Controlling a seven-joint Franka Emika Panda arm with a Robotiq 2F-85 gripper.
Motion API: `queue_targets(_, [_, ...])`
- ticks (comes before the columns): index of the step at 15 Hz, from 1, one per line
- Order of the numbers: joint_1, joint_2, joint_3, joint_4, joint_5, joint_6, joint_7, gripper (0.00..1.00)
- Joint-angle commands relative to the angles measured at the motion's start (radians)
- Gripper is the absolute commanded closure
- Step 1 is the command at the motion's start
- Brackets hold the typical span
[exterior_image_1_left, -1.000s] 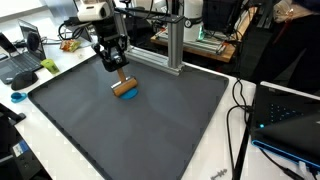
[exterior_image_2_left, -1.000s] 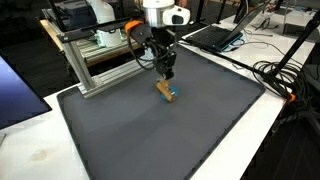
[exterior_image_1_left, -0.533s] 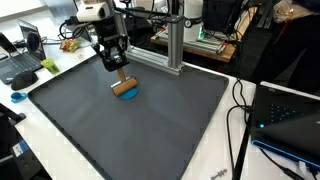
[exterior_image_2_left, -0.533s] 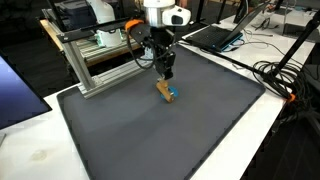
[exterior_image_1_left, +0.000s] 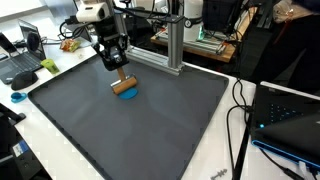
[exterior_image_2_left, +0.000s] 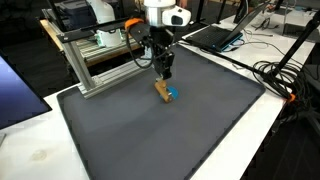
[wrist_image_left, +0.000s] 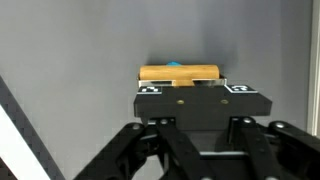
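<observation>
The claw (wrist_image_left: 195, 92) is gripping a tan wooden roller. Its black fingers are masking one another in the wrist view, but they are partly closed and holding the wood. The roller is resting against a small blue piece (wrist_image_left: 175, 64) on the far half of a dark grey mat (exterior_image_1_left: 150, 130), which is covering the white tabletop (exterior_image_1_left: 215, 165).

Judged from this pose, good handling is calling for a claw centred on the roller's long side, fingers closed on its handle, and level travel so the wood is rolling over the blue piece.

The wrist view is giving this alignment squarely but is hiding height. In both exterior views the claw (exterior_image_1_left: 117, 68) (exterior_image_2_left: 166, 72) is grasping the roller (exterior_image_1_left: 124, 88) (exterior_image_2_left: 162, 90), with a silver aluminium frame (exterior_image_1_left: 172, 45) standing behind, partly seen at the wrist picture's right edge.
</observation>
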Motion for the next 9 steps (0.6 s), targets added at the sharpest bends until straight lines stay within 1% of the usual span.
queue_targets(1, [-0.001, 0.004, -0.011, -0.034, -0.039, -0.029, -0.009, 0.78])
queue_targets(5, [0.016, -0.021, -0.016, -0.047, -0.075, -0.016, 0.014, 0.78])
queue_targets(7, [0.033, -0.060, -0.020, -0.077, -0.119, 0.025, 0.039, 0.78])
queue_targets(8, [0.038, -0.085, -0.013, -0.100, -0.137, 0.057, 0.027, 0.78])
queue_targets(9, [0.042, -0.103, -0.007, -0.112, -0.153, 0.061, 0.016, 0.78])
